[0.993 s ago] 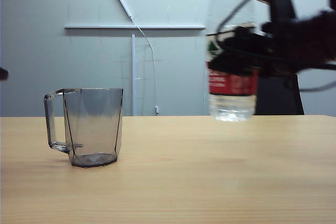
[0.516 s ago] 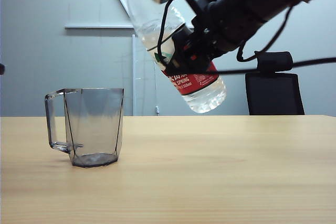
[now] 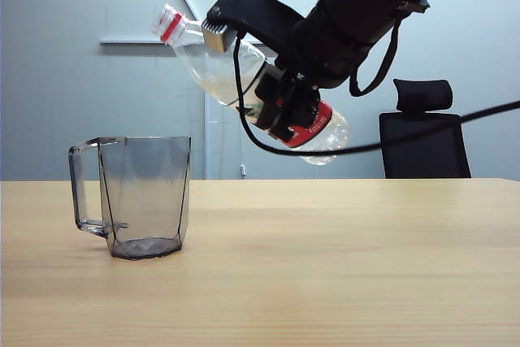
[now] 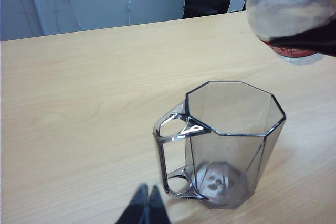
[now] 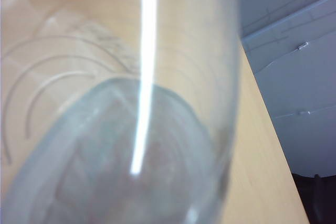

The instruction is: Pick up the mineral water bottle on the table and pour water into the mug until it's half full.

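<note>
- Bottle of mineral water is held in the air by the right pincer, which is clamped across its labelled middle. It hangs above the desk, well clear of the surface.
- Long axis: tilted steeply. The red-ringed neck points up and towards the left edge of the desk; the base points down and to the right. Neck sits higher than the base, so no water is running out.
- Mug stands upright near the left edge of the desk, handle turned to the left. It lies below and to the left of the bottle's mouth. The mouth is over the right part of the rim; my judgement is that it must travel further left and dip before pouring.
- Mug appears empty in the left wrist view.
- Left pincer hovers just beside the mug's handle, tips together, holding nothing.
- Label: red and white. Lettering is too small and skewed to read.
- Right wrist view shows mostly blurred clear plastic.
</note>
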